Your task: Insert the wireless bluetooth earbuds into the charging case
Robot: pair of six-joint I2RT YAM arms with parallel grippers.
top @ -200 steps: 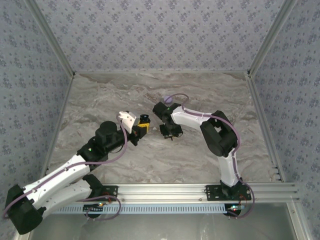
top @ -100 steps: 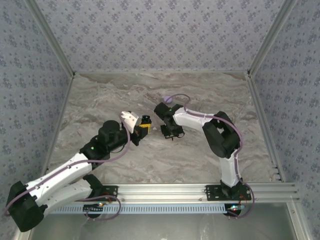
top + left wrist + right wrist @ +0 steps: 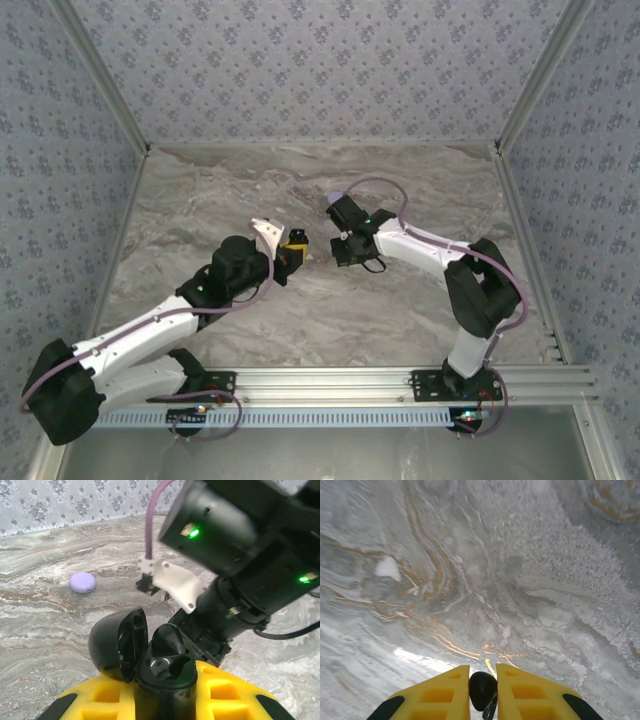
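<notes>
In the middle of the grey marble table point(image 3: 200, 190), the two arms meet nose to nose, with a small gap between them. The left claw point(image 3: 165, 692) has its yellow fingers pressed together around a shiny black round plastic charging case point(image 3: 165, 667). The case is open. Its lid point(image 3: 125, 647) stands up on one side, and the hollow cup beside it looks to face upward.

The right claw point(image 3: 483, 674) is pinching a tiny black bean-shaped earbud point(image 3: 483, 690) between its yellow fingertips. The earbud's long side runs the same way as the fingers. It hangs over bare table, not over the case.

Seen from above, the right claw sits just to the right of the left claw, near it but not touching. So I think the earbud has to go left, across that gap, until it is over the open cup, and then down into it. The right arm is the one to do that, because it has the earbud.

A pale lavender round case point(image 3: 82, 582) lies shut on the table farther off, and nothing is touching it.
</notes>
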